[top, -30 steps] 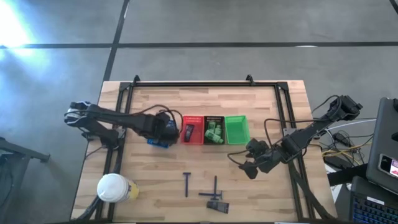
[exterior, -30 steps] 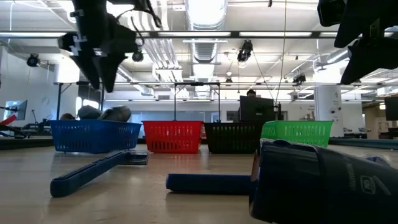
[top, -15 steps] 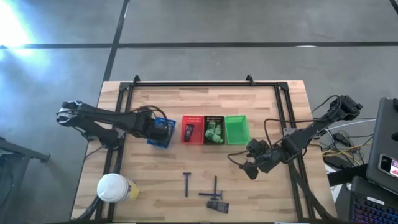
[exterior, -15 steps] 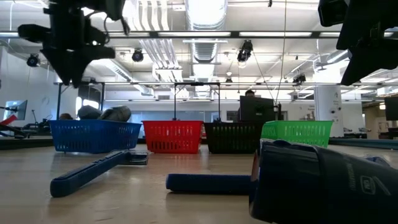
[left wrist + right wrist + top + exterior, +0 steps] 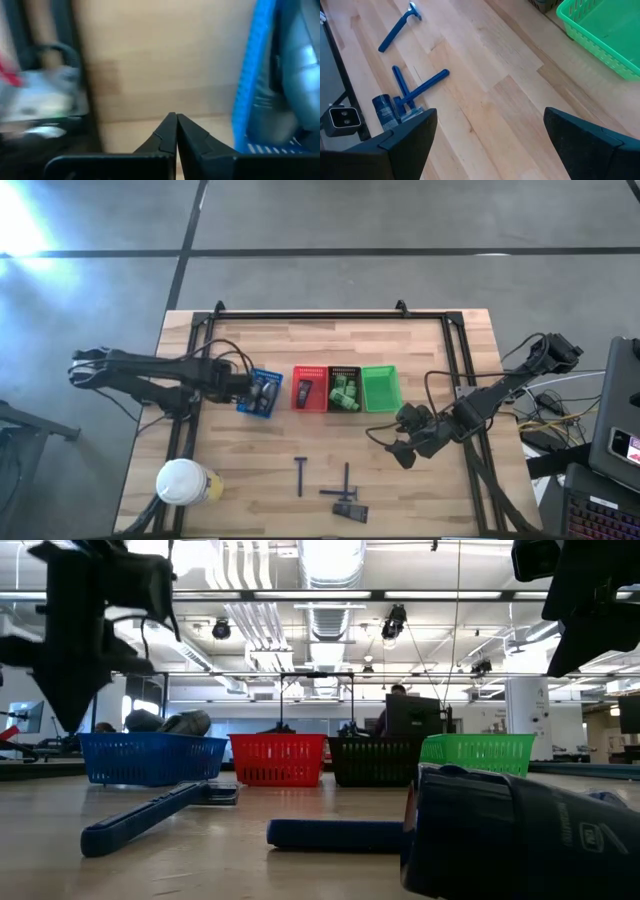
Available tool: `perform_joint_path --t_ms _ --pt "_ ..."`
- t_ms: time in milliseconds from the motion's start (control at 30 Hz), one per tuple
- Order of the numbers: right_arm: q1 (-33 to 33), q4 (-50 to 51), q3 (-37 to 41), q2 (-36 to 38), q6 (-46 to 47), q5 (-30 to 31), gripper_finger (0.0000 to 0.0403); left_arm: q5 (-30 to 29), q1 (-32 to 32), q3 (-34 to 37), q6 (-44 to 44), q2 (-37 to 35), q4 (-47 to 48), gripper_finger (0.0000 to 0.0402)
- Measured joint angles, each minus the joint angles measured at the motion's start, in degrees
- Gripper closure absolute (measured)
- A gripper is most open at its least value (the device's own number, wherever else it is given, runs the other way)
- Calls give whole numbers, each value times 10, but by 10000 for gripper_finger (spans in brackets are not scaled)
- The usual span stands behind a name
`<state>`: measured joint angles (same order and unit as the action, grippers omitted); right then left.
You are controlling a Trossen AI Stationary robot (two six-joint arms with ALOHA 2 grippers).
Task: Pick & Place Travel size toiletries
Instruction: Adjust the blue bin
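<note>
My left gripper (image 5: 238, 386) (image 5: 176, 131) is shut on nothing, just left of the blue basket (image 5: 263, 393), which holds grey tubes (image 5: 300, 65). The red basket (image 5: 309, 390) holds one dark item, and the black basket (image 5: 344, 391) holds green packets. The green basket (image 5: 380, 388) shows nothing inside. Blue razors (image 5: 301, 475) (image 5: 346, 480) and a small dark tube (image 5: 350, 511) lie flat on the wood near the front edge. My right gripper (image 5: 405, 446) (image 5: 490, 145) hangs open right of them, above bare table.
A large white-lidded round container (image 5: 182, 481) stands at the front left corner. A black metal frame (image 5: 310, 315) runs along the far and side edges of the table. Bare wood lies between the row of baskets and the razors.
My left gripper has drawn back from over the blue basket toward the table's left edge. The grey tubes in that basket now show. My right arm has kept still.
</note>
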<state>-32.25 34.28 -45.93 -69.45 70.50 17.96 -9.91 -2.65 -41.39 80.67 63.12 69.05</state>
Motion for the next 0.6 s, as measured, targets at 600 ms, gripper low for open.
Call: perform_joint_path --t_ms 600 --pt "1 0 0 0 14 0 39 -13 1 60 -17 13 -255 394"
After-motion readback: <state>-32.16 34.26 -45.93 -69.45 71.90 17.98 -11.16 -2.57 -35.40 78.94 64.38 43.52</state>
